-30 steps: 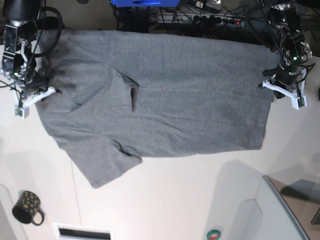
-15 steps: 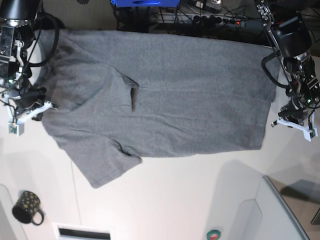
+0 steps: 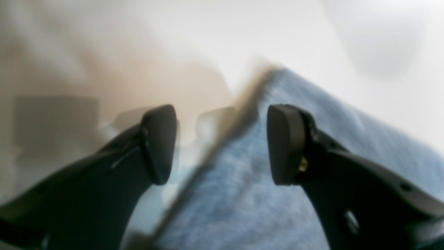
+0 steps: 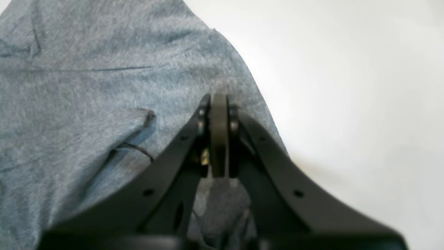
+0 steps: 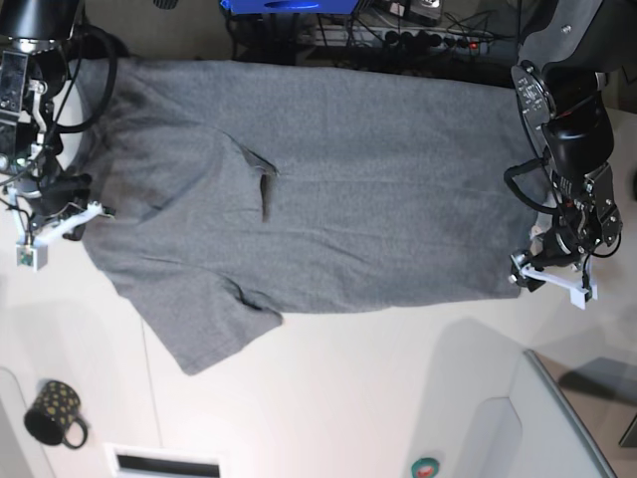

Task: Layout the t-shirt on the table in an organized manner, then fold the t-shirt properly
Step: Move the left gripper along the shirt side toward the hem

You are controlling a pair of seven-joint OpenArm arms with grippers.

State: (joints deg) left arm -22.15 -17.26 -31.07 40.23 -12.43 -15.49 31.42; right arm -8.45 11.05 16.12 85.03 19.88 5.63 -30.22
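At the right edge of the base view, my left end effector stands spread at the t-shirt hem corner, seemingly astride the edge, though that wrist view is blurred. My right end effector, pressed together, hovers just above the collar side. Bare counter lies open below; a mug sits lower left.

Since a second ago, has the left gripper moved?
Yes. In the base view the left gripper has travelled down the t-shirt's right hem towards its lower corner, fingers now apart.
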